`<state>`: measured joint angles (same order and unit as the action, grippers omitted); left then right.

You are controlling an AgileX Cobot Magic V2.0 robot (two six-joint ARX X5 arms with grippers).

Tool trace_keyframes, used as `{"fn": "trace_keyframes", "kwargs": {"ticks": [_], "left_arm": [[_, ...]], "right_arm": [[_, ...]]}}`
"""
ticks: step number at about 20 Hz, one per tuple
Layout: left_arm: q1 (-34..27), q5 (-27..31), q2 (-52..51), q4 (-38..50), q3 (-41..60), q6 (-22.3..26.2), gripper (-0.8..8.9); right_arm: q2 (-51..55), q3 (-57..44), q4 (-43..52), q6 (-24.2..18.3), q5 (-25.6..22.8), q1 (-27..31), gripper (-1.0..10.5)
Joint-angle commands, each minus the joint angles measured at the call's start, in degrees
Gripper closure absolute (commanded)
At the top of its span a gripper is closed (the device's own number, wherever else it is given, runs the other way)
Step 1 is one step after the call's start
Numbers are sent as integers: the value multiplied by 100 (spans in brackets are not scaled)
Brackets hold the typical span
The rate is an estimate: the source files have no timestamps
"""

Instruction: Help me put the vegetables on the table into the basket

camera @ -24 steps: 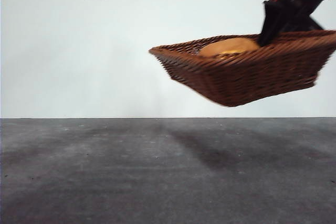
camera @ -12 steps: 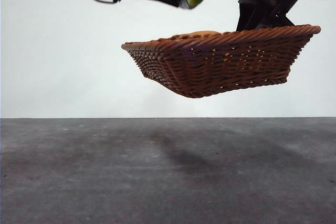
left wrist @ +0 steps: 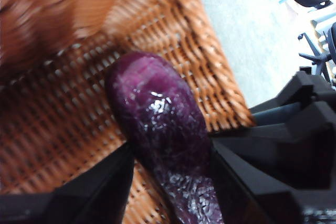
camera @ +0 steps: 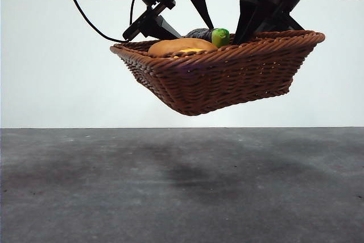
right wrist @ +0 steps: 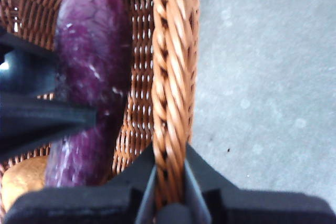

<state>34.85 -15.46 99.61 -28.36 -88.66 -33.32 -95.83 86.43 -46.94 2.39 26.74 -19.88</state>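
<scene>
The table [camera: 182,192] lies bare in the foreground, well below the wicker basket [camera: 227,78], which hangs tilted in the air. The right gripper [right wrist: 169,192] is clamped on the braided rim [right wrist: 170,77] alone, so the basket could swing or slip free. Inside, the left gripper [left wrist: 170,182] grips the purple eggplant [left wrist: 157,129] beside the potato [camera: 182,46]; whether it touches the floor is unclear. A drop could jolt the pinched rim.

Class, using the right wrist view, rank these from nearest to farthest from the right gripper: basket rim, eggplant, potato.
1. Basket rim: pinched between the right gripper jaws.
2. Eggplant: inside the basket, beside the rim.
3. Potato: beyond the eggplant, at the picture's edge.
</scene>
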Motion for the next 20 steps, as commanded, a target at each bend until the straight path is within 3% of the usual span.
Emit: {"fn": "trace_keyframes", "kwargs": {"ticks": [1,2,4,5,11,15,19,20], "left_arm": [[11,48,66,15,31,-90,809],[4,50,66,-13,31,-101,756],[7,-2,66,-28,31,-98,476],[7,-68,66,-26,28,-90,425],[4,-404,-61,-146,-101,122,428],[-192,-330,-988,-654,-101,778,436],[-511,702,-2636,-2074,-101,2011,461],[-566,1093,-3077,-2409,-101,2334,626]], "right_arm": [[9,-28,74,105,72,-28,958],[9,-28,66,103,98,-37,958],[9,-28,61,103,155,-37,958],[9,-28,50,103,155,-37,958],[9,-28,11,68,155,-35,958],[9,-24,20,55,212,157,958],[33,35,-122,55,494,643,958],[50,55,-133,59,503,833,958]]}}
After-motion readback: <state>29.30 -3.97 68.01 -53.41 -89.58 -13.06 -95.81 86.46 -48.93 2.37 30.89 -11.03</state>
